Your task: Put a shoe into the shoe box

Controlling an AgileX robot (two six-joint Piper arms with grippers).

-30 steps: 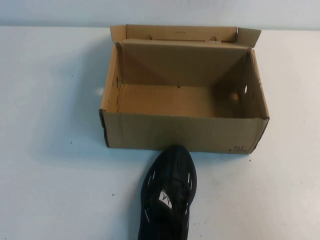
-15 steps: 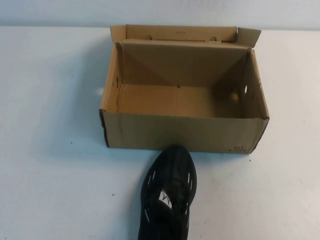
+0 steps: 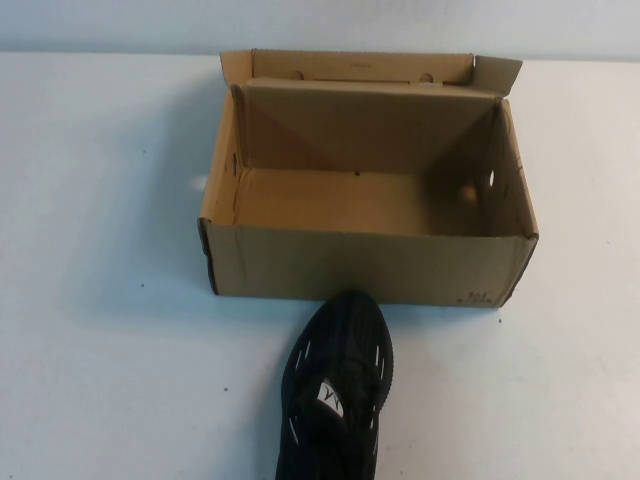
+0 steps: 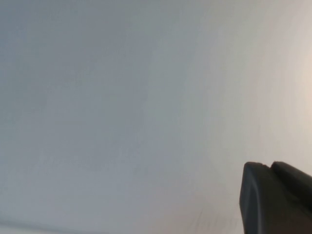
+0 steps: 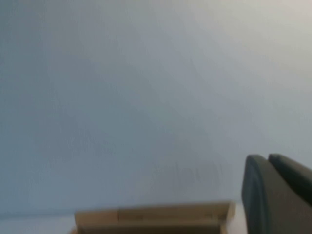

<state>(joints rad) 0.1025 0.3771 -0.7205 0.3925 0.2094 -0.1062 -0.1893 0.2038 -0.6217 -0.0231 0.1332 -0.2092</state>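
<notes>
Black mesh nearest me: the shoe (image 3: pixel 337 392) lies on the white table (image 3: pixel 100 330), toe pointing away from me and sitting just short of the box's near wall, its heel cut off by the lower edge of the high view. Silver-white dashes and the white tongue tag face up. Beyond it stands the shoe box (image 3: pixel 365 263), brown corrugated cardboard, open and holding nothing, flaps upright at the far side, small holes in its side walls and dark print at its near right corner. Against the frames from a second and half a second ago, nothing differs: shoe and box sit exactly where they were. My left gripper (image 4: pixel 275 200) shows only as one dark piece in the left wrist view, aimed at a pale blank surface; apart or together, I cannot tell. My right gripper (image 5: pixel 277 195) shows likewise, with the box's top edge low in its wrist view; again I cannot tell.
</notes>
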